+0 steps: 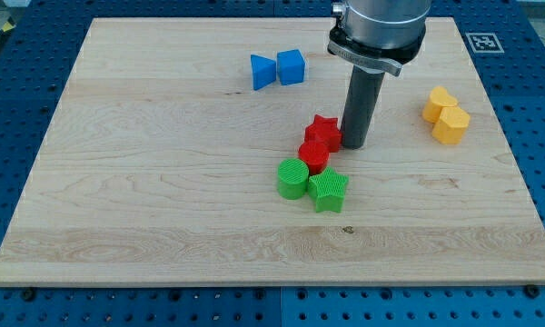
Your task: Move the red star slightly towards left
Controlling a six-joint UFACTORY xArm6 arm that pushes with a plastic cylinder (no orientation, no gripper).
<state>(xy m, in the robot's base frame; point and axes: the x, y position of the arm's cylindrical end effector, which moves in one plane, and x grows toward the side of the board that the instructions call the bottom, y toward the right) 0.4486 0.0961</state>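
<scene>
The red star (324, 131) lies near the middle of the wooden board (163, 182). My tip (355, 144) rests on the board right against the star's right side. A red round block (313, 155) touches the star from below left. A green round block (293, 178) and a green star (328, 190) sit just below the red round block.
A blue triangle-like block (262, 72) and a blue cube (291, 66) sit at the view's top centre. Two yellow blocks (446, 115) sit together at the view's right. The arm's body (379, 32) hangs over the board's top edge.
</scene>
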